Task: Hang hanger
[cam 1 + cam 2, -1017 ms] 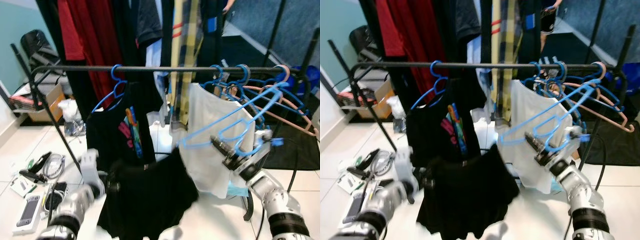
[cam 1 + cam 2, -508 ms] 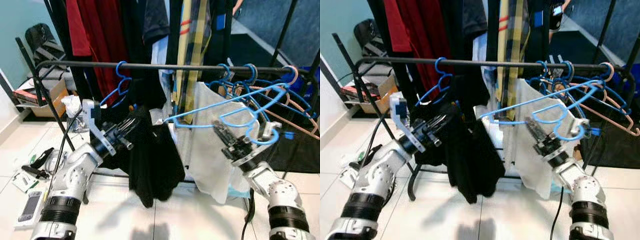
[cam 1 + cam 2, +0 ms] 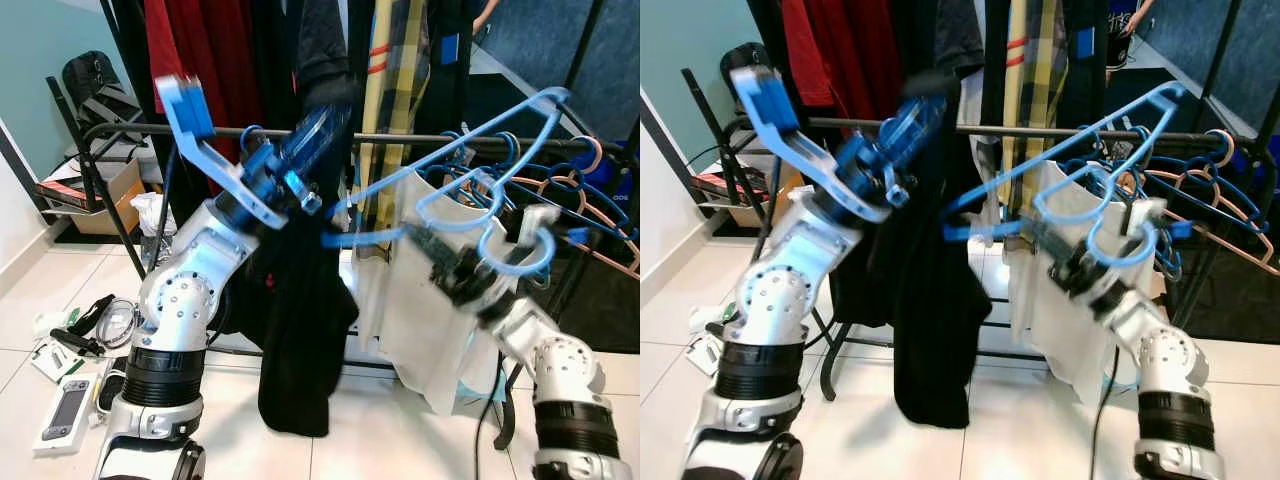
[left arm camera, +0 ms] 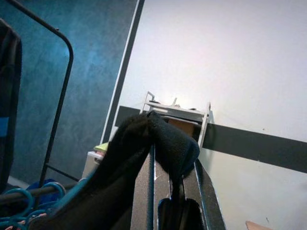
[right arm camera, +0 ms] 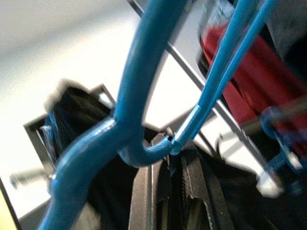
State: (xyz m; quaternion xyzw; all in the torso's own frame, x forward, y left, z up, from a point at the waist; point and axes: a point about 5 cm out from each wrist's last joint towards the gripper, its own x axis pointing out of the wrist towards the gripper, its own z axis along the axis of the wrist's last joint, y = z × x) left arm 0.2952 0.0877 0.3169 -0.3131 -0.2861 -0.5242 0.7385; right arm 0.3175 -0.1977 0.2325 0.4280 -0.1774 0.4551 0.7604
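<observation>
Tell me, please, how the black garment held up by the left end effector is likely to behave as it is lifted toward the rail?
The black garment will probably stay floppy: it hangs limp below the left end effector. It seems light, since a thin pinch of cloth carries it. It may swing or snag the blue hanger.

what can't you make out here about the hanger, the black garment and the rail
- Blue hanger: whether it sits inside the black garment; motion blur in both eye views.
- Left gripper: blurred in the eye views; the left wrist view shows black cloth between its fingers.
- Rail: short stretch hidden by the left gripper and the black garment.
</observation>
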